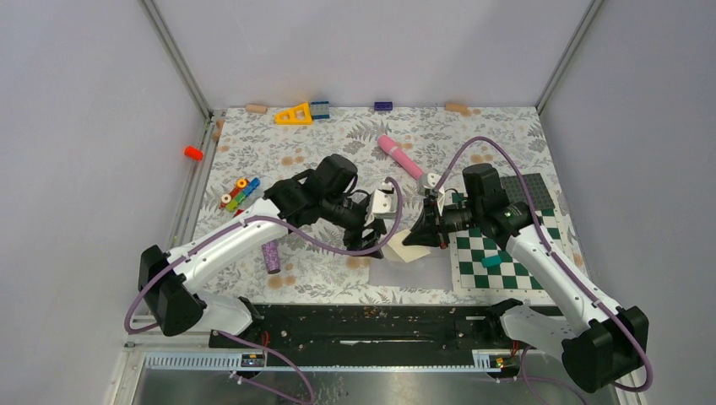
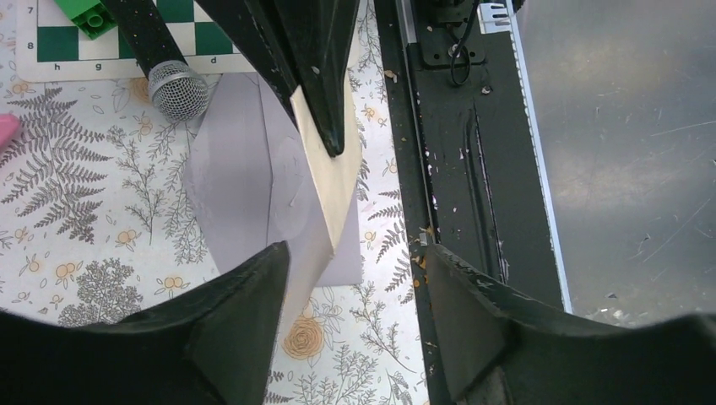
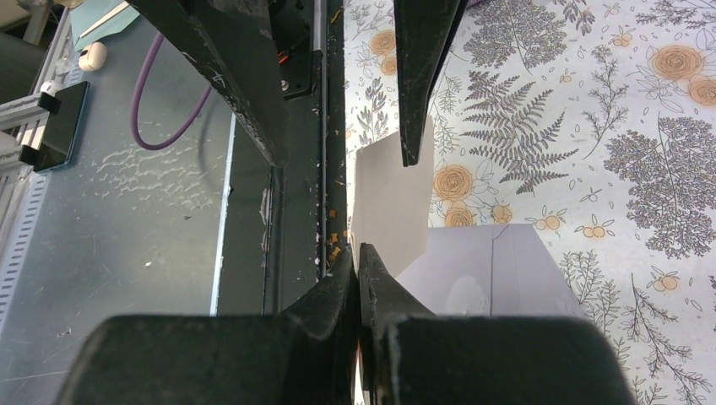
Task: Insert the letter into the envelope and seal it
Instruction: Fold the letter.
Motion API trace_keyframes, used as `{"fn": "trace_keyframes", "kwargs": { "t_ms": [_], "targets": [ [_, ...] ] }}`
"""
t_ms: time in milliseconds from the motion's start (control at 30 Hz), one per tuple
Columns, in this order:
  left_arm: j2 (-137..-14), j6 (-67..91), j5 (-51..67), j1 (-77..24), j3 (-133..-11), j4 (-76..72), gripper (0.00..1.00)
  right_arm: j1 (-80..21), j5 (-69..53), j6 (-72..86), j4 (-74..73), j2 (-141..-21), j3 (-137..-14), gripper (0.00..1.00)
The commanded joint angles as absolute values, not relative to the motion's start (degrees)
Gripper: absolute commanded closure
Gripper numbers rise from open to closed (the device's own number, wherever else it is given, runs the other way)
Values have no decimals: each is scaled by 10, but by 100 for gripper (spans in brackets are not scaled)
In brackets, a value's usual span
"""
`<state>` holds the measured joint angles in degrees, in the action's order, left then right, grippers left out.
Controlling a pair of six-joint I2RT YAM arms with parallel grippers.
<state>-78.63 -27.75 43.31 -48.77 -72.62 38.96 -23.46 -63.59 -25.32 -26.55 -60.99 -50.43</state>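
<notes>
A robot lab test booth: plain grey walls [image 1: 84,126], metal frame posts [image 1: 177,59], black mounting rail [image 1: 363,325] beside the jaws, toy blocks [image 1: 319,108] well beyond them.

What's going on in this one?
The right end effector is shut on one end of the cream letter, holding it over the pale envelope lying on the table. The left end effector is open around the letter's other end, gripping nothing. The letter is not yet in the envelope.
</notes>
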Motion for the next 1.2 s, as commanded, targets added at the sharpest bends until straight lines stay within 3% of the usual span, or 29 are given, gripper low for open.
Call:
{"fn": "trace_keyframes", "kwargs": {
  "t_ms": [0, 167, 233, 300, 333, 500, 600, 633, 733, 800, 833, 967, 1000, 1033, 1100, 1133, 1167],
  "targets": [
    [-794, -251, 453, -485, -744, 348, 41, -245, -626, -264, -267, -609, -520, 100],
    [-800, -245, 452, -485, -743, 341, 59, -246, -623, -264, -266, -608, -521, 100],
    [-802, -244, 450, -485, -744, 340, 74, -247, -624, -264, -267, -608, -522, 100],
    [-804, -244, 445, -485, -743, 339, 98, -247, -624, -263, -266, -606, -522, 100],
    [-804, -243, 444, -485, -743, 338, 100, -247, -623, -262, -262, -605, -521, 100],
    [-799, -249, 444, -485, -739, 340, 100, -247, -621, -259, -261, -600, -520, 100],
    [-795, -263, 439, -485, -740, 352, 67, -247, -620, -259, -262, -592, -521, 100],
    [-794, -265, 436, -485, -739, 353, 62, -247, -619, -259, -260, -587, -521, 100],
    [-790, -272, 431, -484, -733, 353, 64, -246, -619, -259, -261, -580, -520, 100],
    [-790, -275, 426, -484, -730, 353, 94, -246, -619, -259, -261, -576, -520, 100],
    [-790, -274, 424, -484, -729, 353, 100, -246, -619, -259, -261, -575, -520, 100],
    [-786, -277, 427, -483, -728, 354, 100, -245, -617, -259, -261, -571, -520, 100],
    [-786, -279, 424, -482, -730, 356, 92, -245, -617, -259, -261, -570, -521, 100],
    [-785, -282, 424, -481, -732, 359, 75, -245, -617, -260, -262, -569, -521, 100],
    [-783, -286, 422, -478, -732, 362, 64, -244, -616, -260, -262, -568, -522, 100],
    [-782, -287, 421, -478, -731, 362, 63, -244, -615, -260, -262, -567, -521, 100],
    [-781, -289, 420, -476, -728, 362, 71, -243, -615, -261, -262, -566, -521, 100]
  ]
}}
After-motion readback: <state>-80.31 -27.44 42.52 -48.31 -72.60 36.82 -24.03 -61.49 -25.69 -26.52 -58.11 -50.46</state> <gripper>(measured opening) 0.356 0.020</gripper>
